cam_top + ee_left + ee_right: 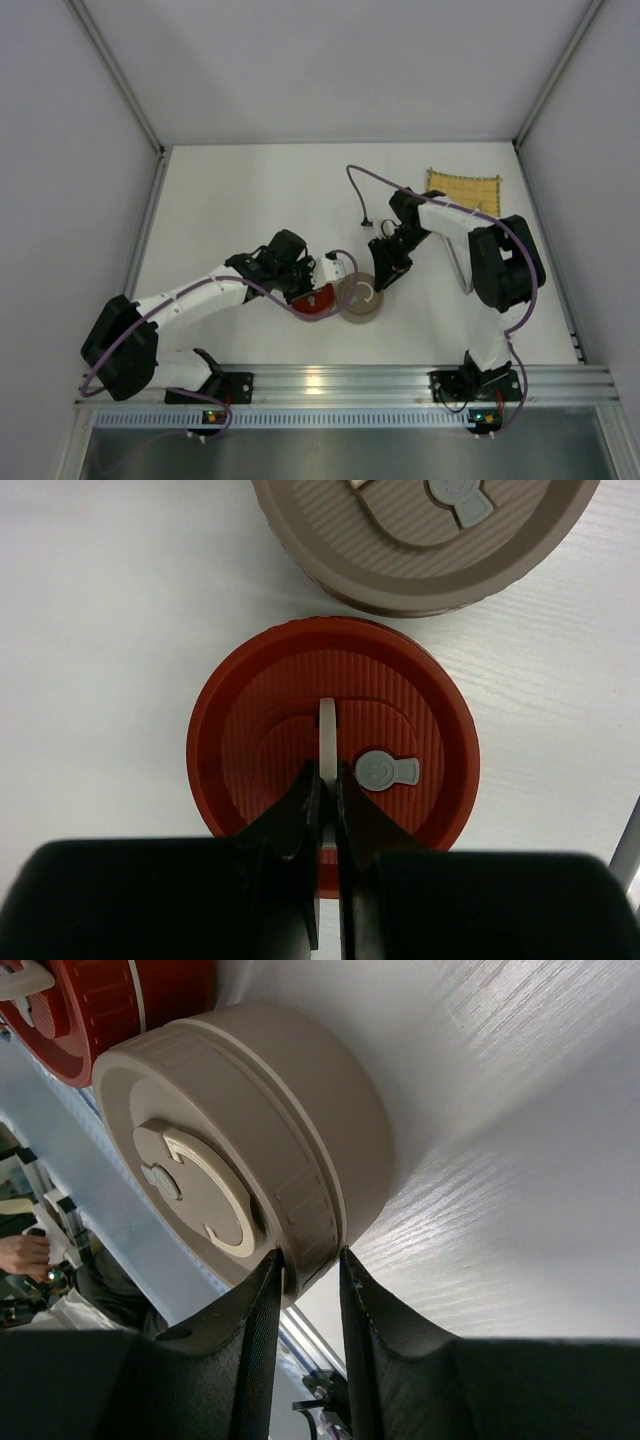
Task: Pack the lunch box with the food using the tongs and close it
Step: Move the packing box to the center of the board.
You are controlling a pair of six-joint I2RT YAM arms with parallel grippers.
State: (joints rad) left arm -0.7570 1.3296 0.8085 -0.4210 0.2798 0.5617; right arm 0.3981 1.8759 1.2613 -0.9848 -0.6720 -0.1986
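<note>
Low centre on the white counter [230, 200], the left gripper [328, 775] is clamped on the upright white handle [327, 725] of the round red ribbed tin [250, 710]. Touching it on the right, the round beige ribbed tin [300, 1090] has the right gripper [312, 1270] astride its lid rim; whether it pinches, I cannot tell. No food shows. This is likely the closing step, and next both grippers open.

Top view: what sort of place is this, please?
Probably a robot test cell: plain white walls around a white table, left arm and right arm bolted to a metal rail, and a few props, a red tin, a beige tin and a mat.
</note>
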